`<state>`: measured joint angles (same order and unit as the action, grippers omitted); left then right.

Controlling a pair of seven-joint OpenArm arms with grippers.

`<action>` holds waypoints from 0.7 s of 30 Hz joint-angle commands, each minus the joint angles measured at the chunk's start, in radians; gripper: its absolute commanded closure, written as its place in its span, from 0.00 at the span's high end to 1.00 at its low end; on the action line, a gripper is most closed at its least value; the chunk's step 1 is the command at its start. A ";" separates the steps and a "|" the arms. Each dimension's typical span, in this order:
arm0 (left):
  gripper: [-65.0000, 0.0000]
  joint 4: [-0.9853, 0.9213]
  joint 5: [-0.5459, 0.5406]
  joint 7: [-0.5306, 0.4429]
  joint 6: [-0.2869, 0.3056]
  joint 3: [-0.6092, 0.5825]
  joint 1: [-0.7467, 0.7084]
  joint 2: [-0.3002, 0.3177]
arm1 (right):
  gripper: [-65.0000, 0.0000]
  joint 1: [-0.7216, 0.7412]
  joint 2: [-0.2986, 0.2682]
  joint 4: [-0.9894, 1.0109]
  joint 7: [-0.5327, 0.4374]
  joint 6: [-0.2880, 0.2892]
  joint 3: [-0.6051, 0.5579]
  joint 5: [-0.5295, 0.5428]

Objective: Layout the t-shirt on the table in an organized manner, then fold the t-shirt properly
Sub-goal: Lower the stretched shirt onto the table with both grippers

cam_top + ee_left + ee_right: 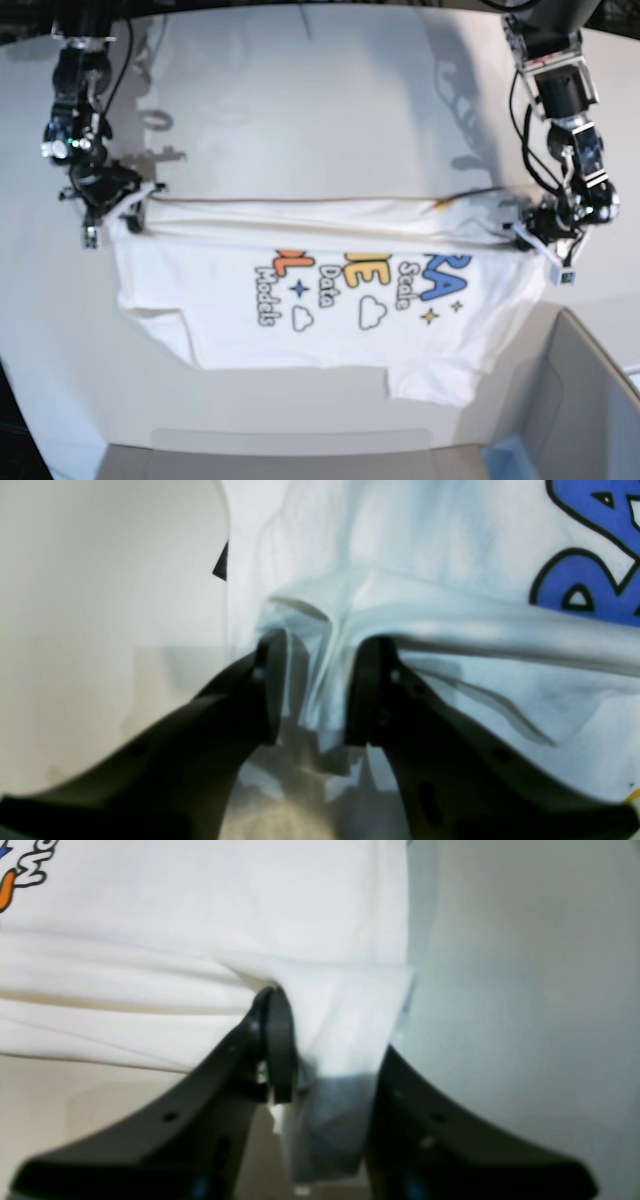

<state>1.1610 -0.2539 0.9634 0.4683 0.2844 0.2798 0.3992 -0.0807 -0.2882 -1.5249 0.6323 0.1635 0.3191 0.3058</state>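
A: Which step is running?
B: The layout. The left gripper (312,690) and right gripper (330,1050) are standing spread, the t-shirt (320,290) edge bunching between their jaws, raised above the table (300,110).
A: Next?
B: Probably smoothing before folding.

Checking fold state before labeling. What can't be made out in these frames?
- Base view: the t-shirt has its top edge folded over, hiding the upper print.
- Left wrist: left gripper has its fingers astride bunched cloth; contact unclear, blurred.
- Right wrist: right gripper, the same; print cut off at the frame edge.
- Neck tag: not visible.
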 commanded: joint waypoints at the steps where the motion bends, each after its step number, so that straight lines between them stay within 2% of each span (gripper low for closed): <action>1: 0.35 0.015 0.020 -0.007 -0.015 0.011 0.020 0.022 | 0.20 0.015 -0.018 -0.019 -0.024 -0.011 0.010 -0.012; 6: 0.35 0.084 0.018 -0.002 -0.012 0.011 0.014 0.022 | 0.29 0.020 -0.018 -0.079 -0.024 -0.011 0.010 -0.012; 14: 0.35 0.182 0.021 -0.002 -0.010 0.002 -0.041 0.002 | 0.30 0.066 -0.018 -0.087 -0.019 -0.011 0.012 -0.012; 21: 0.35 0.184 0.021 -0.002 -0.010 0.002 -0.046 0.002 | 0.30 0.109 -0.018 0.065 -0.019 -0.011 0.018 -0.010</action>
<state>1.3239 -0.2325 0.9817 0.4610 0.2821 0.2134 0.3828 0.0055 -0.2905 -1.4414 0.6399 0.1543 0.3290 0.2878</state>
